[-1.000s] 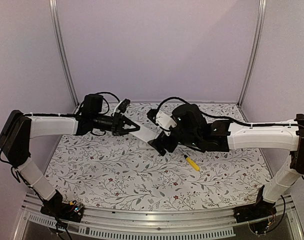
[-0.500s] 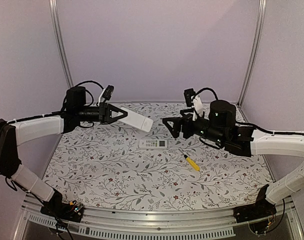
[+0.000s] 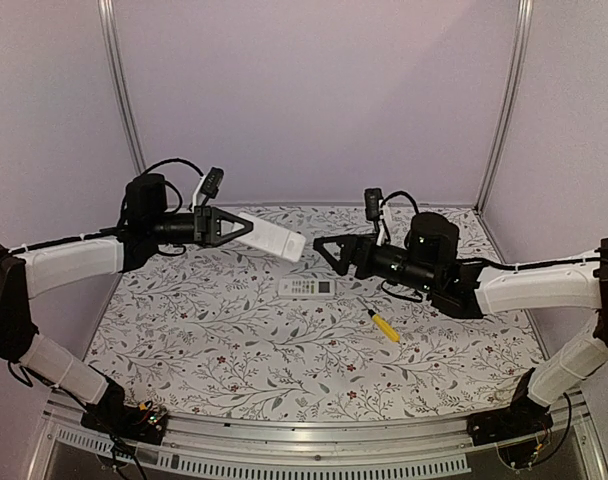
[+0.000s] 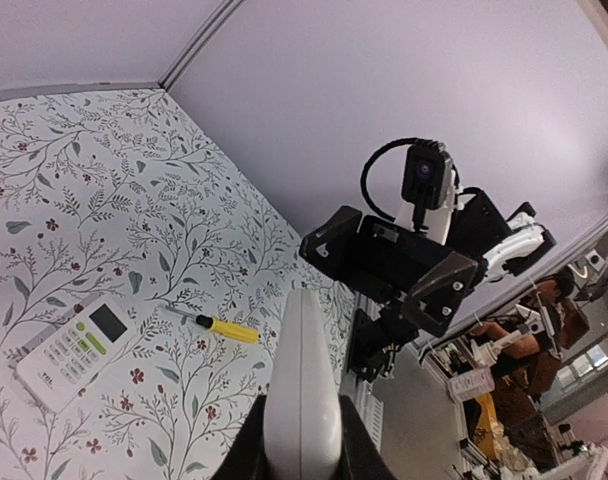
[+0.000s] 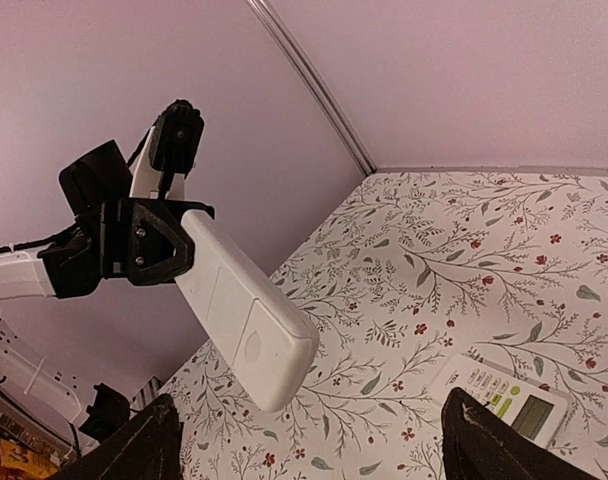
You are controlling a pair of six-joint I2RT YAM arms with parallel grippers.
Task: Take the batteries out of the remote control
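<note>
We see our left gripper (image 3: 246, 230) clamped on one end of a long white remote (image 3: 276, 240), which it holds in the air, slanting down to the right. Our right gripper (image 3: 327, 256) faces it with jaws spread, holding nothing. Below the gap between them, a smaller white remote (image 3: 305, 287) lies on the floral table (image 3: 214, 340), with a yellow-handled screwdriver (image 3: 384, 326) near it on the right.
</note>
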